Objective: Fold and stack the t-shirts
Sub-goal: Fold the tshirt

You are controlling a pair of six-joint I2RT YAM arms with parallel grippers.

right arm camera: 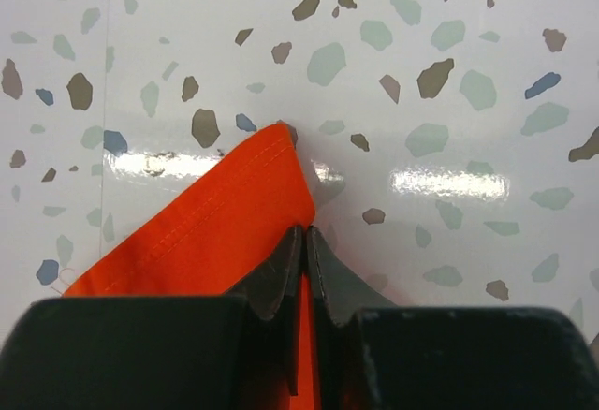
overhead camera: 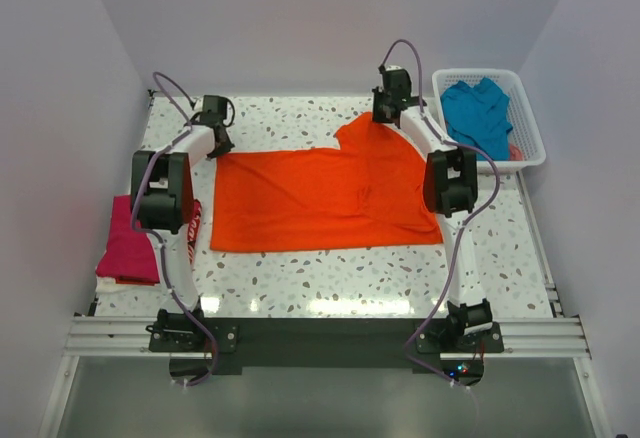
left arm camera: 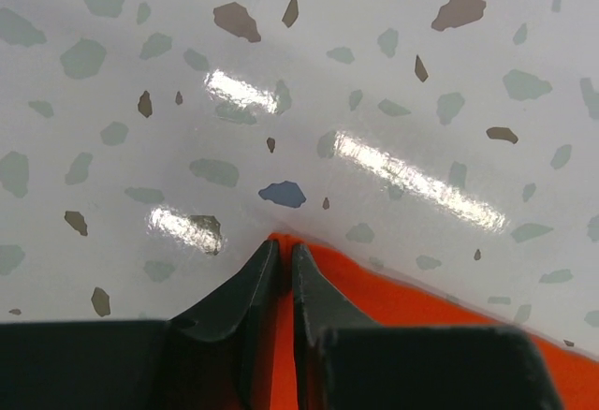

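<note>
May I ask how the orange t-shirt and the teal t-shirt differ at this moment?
The orange t-shirt lies spread out on the table; the teal t-shirt sits bunched up in the white basket. The left tool and the right tool each pinch a far corner of the orange t-shirt; no tool touches the teal t-shirt. Both are plain, single-colour cloth.

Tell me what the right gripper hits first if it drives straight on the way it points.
The right gripper is shut on a corner of the orange t-shirt, so that cloth first, then likely the speckled tabletop under it. Depth is unclear; nothing else shows in that line.
</note>
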